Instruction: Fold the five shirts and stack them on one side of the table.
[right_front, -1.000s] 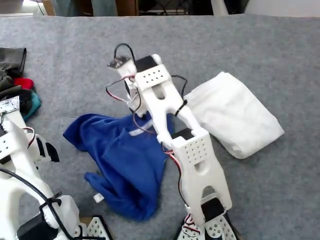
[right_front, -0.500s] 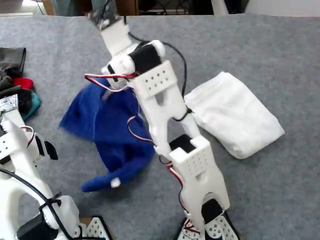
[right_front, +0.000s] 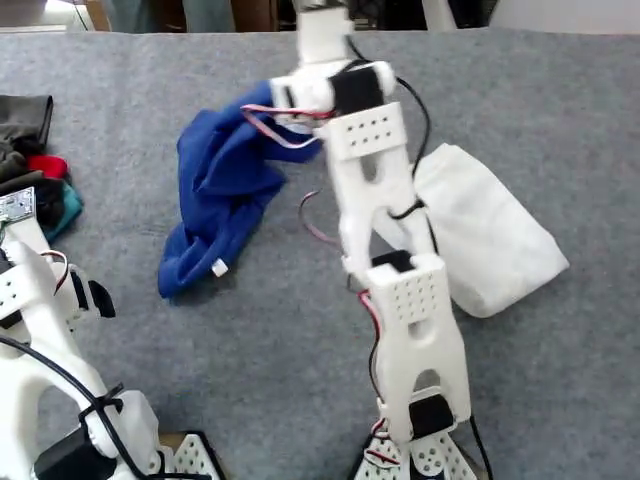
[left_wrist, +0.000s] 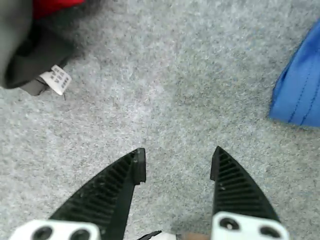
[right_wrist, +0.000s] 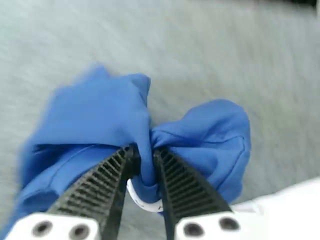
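**Blue shirt held above the bench**

Nearest, the left tool (left_wrist: 177, 165) hangs wide open over the bare grey bench (right_front: 250, 380). At mid-bench, a folded white shirt (right_front: 495, 240) lies to the right of the right arm (right_front: 415, 320). Dark, red and teal clothes (right_front: 30, 165) sit at the left edge. The bunched blue shirt (right_front: 225, 185) trails its lower end on the bench. Farthest, the right tool (right_wrist: 142, 167) pinches the blue shirt's upper folds.

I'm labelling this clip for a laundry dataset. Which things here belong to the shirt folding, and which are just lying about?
Job: blue shirt, pinched in the right hand; folded white shirt; black, red and teal garments piled together.
Just there: grey table cover; wooden furniture behind it; left hand, open above bare cover.
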